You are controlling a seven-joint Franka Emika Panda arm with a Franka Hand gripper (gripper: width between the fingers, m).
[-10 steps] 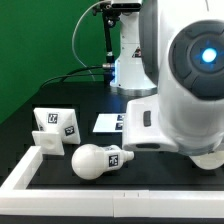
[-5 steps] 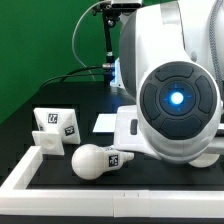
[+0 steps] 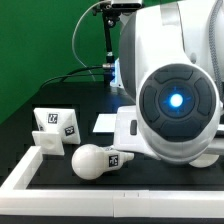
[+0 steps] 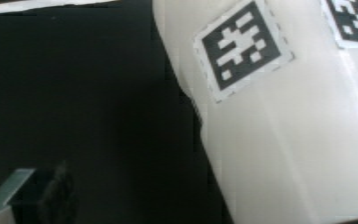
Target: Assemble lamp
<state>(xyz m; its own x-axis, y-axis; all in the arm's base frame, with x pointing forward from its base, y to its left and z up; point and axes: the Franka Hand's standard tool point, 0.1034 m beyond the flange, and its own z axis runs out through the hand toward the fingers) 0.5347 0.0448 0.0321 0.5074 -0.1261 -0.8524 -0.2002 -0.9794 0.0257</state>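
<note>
The rounded white bulb [image 3: 93, 160] lies on its side on the black table, its tag facing the front. The blocky white base [image 3: 54, 128] stands behind it towards the exterior view's left. The arm's big white body [image 3: 175, 100] fills the exterior view's right and hides my gripper. In the wrist view a large white curved part with two tags [image 4: 274, 110], which looks like the shade, sits very close. Only one dark finger [image 4: 19, 195] shows at the frame's edge. I cannot tell whether the jaws touch the part.
The marker board [image 3: 108, 123] lies flat behind the bulb, partly covered by the arm. A long white rail [image 3: 60, 192] runs along the table's front edge, with another along the exterior view's left side [image 3: 22, 153]. Green backdrop and cables stand behind.
From one second ago the arm has swung, its round blue-lit joint now facing the camera and covering more of the marker board. Only the arm has moved slightly in the last half second.
</note>
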